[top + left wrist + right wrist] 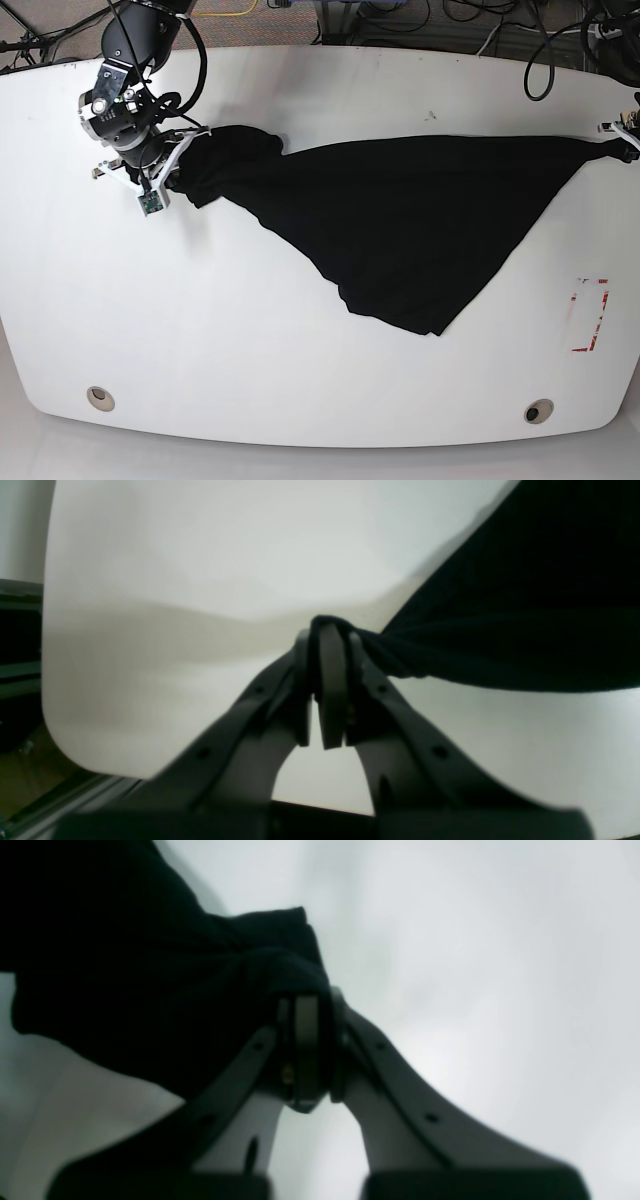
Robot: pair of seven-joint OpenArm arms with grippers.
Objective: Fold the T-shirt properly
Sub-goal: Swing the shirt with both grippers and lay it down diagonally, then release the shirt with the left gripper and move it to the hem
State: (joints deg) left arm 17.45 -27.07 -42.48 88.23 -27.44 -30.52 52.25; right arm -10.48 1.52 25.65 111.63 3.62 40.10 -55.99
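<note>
A: How does the left gripper point(327, 645) stand?

B: Its jaws are pinched together on a bunched corner of the T-shirt point(525, 610); from there the black cloth fans out toward three o'clock over the white table point(200, 555).

A: And the right gripper point(310, 1005)?

B: Clamped as well, with a wad of the same shirt heaped over its fingertips and spreading toward ten o'clock.

A: Where is the shirt overall?

B: In the base view it stretches between the two grippers, from nine o'clock to three o'clock across the far half of the table, sagging to a point toward five o'clock. A red-marked rectangle point(590, 315) lies near the table's four o'clock edge, apart from the cloth.
</note>
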